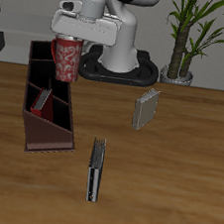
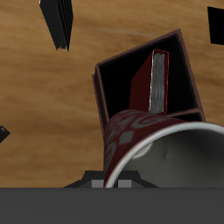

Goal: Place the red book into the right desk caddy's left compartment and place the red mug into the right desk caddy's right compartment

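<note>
My gripper [image 1: 70,43] is shut on the red mug [image 1: 66,62], a red mug with a white floral pattern. It holds the mug over the far end of the desk caddy [image 1: 53,134], a long maroon box. The red book [image 1: 43,100] leans inside a caddy section nearer the table's front than the mug. In the wrist view the mug's pale rim [image 2: 166,140] fills the foreground, and the red book [image 2: 154,80] stands in the caddy section [image 2: 103,83] beyond it. I cannot tell whether the mug touches the caddy.
A grey book [image 1: 145,110] stands near the middle of the table. A black book [image 1: 95,170] stands nearer the front edge and also shows as the black book [image 2: 57,22] in the wrist view. A potted plant [image 1: 184,39] stands beside the robot's base.
</note>
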You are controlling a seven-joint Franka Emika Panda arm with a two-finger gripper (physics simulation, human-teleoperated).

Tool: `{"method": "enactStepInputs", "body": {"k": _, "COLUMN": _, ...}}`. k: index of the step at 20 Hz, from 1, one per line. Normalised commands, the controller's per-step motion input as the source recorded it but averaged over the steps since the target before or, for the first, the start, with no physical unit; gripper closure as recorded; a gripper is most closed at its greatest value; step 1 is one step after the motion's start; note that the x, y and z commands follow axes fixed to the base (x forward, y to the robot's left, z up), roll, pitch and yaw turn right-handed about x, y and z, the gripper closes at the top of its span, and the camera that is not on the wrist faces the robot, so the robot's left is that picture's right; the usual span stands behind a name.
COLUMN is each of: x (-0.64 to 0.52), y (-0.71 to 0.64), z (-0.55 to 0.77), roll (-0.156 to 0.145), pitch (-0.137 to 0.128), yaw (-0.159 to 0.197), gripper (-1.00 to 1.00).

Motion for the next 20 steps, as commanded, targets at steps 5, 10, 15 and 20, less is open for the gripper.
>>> {"method": "enactStepInputs", "body": {"k": 5, "x": -0.29, "y": -0.09, "z": -0.09, "roll": -0.018, "pitch": -0.001, "yaw": -0.046, "gripper": 1.00}}
{"method": "enactStepInputs", "body": {"k": 10, "x": -0.29, "y": -0.11, "z": -0.06, "roll": 0.024, "pitch": 0.014, "yaw": -0.037, "gripper": 1.00}}
{"method": "enactStepInputs", "body": {"k": 15, "x": -0.22, "y": -0.10, "z": -0.01, "roll": 0.023, "pitch": 0.034, "yaw": -0.038, "gripper": 1.00}}
{"method": "enactStepInputs", "body": {"k": 20, "x": -0.23, "y": -0.21, "z": 0.02, "roll": -0.051, "pitch": 0.006, "yaw": -0.013, "gripper": 1.00}}
